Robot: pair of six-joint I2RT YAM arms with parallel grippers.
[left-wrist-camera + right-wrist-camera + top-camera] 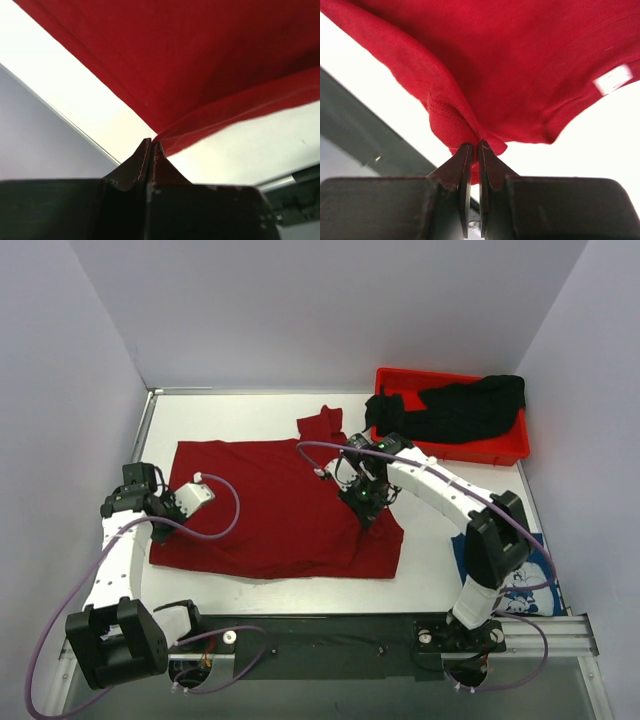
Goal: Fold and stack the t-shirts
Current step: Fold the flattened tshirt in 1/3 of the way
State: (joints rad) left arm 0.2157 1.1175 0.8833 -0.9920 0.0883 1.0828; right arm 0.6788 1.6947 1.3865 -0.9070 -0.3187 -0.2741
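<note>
The dark red t-shirt (270,510) lies spread on the white table, one sleeve (322,424) sticking out at the back. My left gripper (163,525) is shut on the shirt's left edge; in the left wrist view (151,144) the cloth (200,65) runs straight out of the closed jaws. My right gripper (368,508) is shut on a bunched fold of the shirt's right part, seen in the right wrist view (474,146) with red cloth (520,65) pinched between the fingers. The black t-shirt (460,408) lies crumpled in the tray. The blue t-shirt (520,580) with a white print lies under the right arm.
The bright red plastic tray (500,450) stands at the back right. Grey walls close in the table on three sides. A metal rail (400,635) runs along the near edge by the arm bases.
</note>
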